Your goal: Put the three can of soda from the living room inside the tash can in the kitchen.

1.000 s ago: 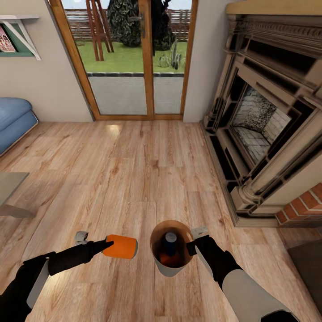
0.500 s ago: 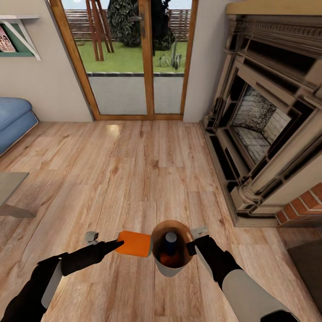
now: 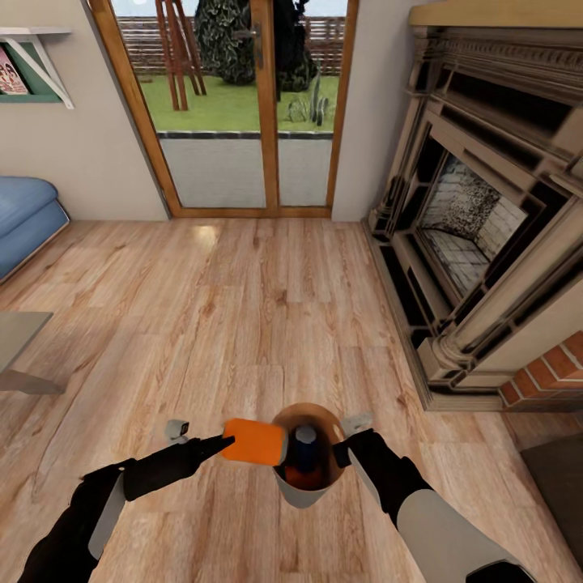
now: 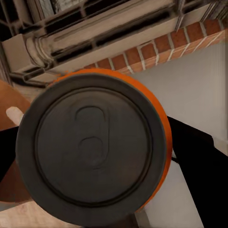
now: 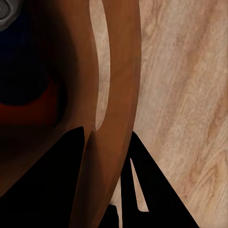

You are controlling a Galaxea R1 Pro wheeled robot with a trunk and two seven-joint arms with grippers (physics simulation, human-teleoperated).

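The pale grey trash can with its tan-brown inside hangs low above the wood floor. My right gripper is shut on its rim; the right wrist view has the rim wall between the black fingers. Inside stand a dark blue can and an orange can, the same blue can and orange can also appearing in the right wrist view. My left gripper is shut on the other orange can, held sideways over the bin's left rim. Its grey end faces the left wrist camera.
A dark carved fireplace with red brick runs along the right. Glass doors stand ahead. A blue sofa and a table corner sit at the left. A dark mat lies at the right edge.
My left arm carried the orange can rightward, from apart from the bin to over its left rim. The right gripper and bin shifted slightly.
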